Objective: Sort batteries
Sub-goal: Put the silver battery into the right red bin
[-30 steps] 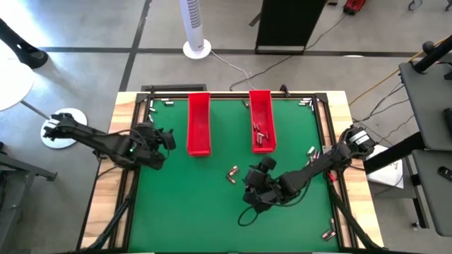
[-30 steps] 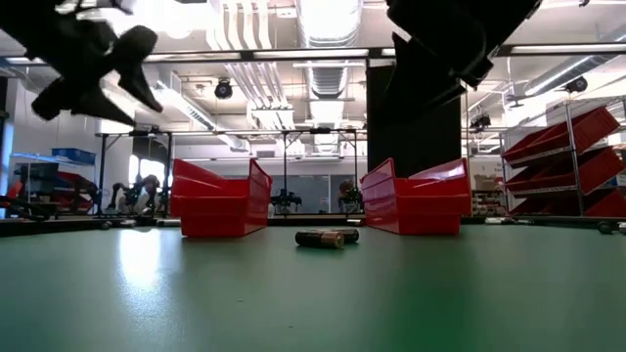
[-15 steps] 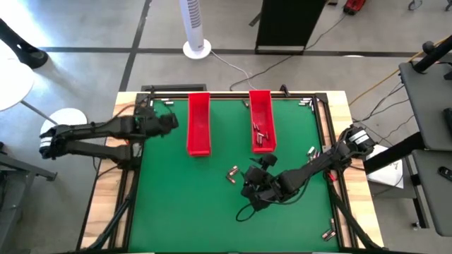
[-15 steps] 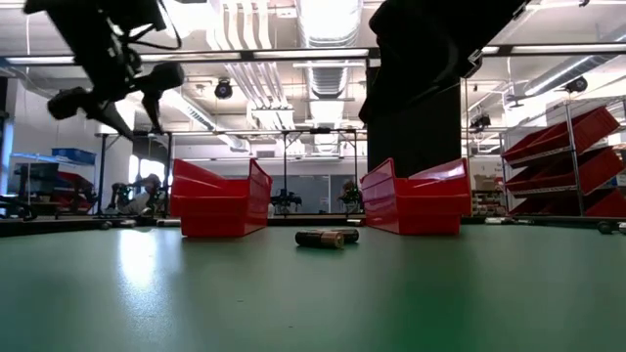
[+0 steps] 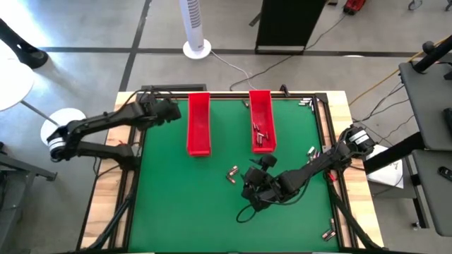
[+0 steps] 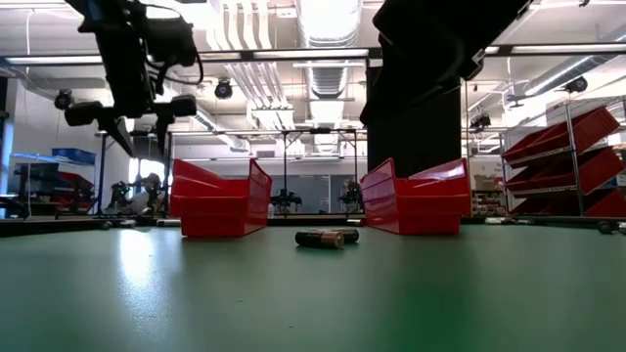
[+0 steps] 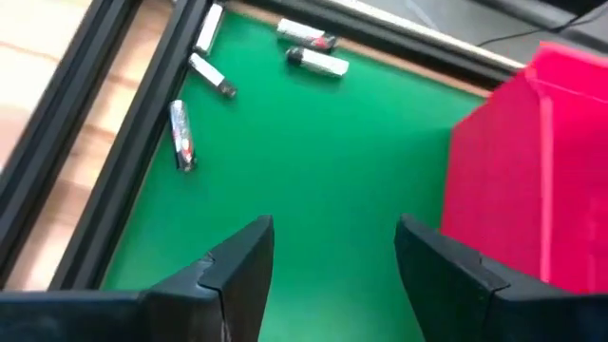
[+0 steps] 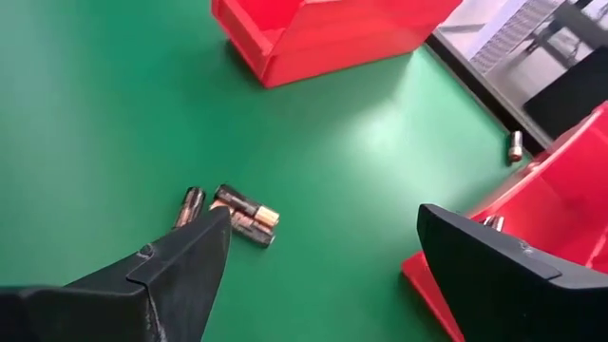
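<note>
Both of my pincers hung empty with their jaws spread. Over the far left corner of the green table, my left gripper hovered just beside the left red tray, and my left wrist view showed its fingers parted above bare mat, with a scatter of batteries lying along the black frame there. My right gripper hung well above the mat near mid-table with its fingers wide, pointed at a small cluster of loose batteries lying flat on the mat, near the front of the right red tray. That tray held a few cells already.

I judged these cells to be hard, smooth little cylinders, light but dense for their size, and prone to roll the instant a pad nudged them off centre. Where they lay touching each other, I reckoned closing on one would likely shove its neighbour. The sound grip, to my mind, was across the middle of the barrel, pads square to its long axis. The ones tucked against the frame looked awkward, since a finger had little room on that side.
</note>
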You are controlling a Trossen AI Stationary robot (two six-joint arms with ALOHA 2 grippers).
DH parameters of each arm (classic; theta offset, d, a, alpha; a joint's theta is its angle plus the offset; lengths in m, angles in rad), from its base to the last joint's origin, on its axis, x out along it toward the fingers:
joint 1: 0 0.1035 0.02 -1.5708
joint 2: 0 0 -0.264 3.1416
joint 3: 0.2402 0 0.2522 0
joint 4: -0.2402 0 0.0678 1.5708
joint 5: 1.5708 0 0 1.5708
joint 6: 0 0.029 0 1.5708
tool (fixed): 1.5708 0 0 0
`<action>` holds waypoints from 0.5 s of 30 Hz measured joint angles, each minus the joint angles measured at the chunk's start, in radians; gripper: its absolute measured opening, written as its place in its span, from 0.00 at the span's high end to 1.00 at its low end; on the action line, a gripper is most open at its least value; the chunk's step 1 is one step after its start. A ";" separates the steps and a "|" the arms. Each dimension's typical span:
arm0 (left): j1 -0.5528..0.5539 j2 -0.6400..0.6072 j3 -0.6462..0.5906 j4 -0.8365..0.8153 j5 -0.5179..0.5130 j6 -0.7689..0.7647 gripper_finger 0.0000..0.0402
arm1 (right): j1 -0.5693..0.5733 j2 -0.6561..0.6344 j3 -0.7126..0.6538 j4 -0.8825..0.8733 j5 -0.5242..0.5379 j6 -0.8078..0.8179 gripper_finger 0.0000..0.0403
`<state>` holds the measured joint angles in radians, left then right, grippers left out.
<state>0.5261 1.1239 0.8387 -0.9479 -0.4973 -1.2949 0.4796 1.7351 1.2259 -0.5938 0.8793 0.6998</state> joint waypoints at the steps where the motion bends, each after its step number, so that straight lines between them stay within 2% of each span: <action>1: 0.018 0.007 0.000 0.003 0.016 0.000 0.49 | 0.000 0.000 0.000 0.000 -0.007 0.000 0.18; 8: 0.075 0.084 -0.001 0.023 0.043 -0.058 0.45 | 0.000 0.000 0.000 0.000 -0.023 0.000 0.19; 15: 0.182 0.150 -0.001 0.054 0.117 -0.037 0.43 | 0.000 0.000 0.000 -0.001 -0.065 -0.001 0.17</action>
<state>0.7085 1.2741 0.8375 -0.8939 -0.3801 -1.3317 0.4797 1.7355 1.2255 -0.5949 0.8142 0.6991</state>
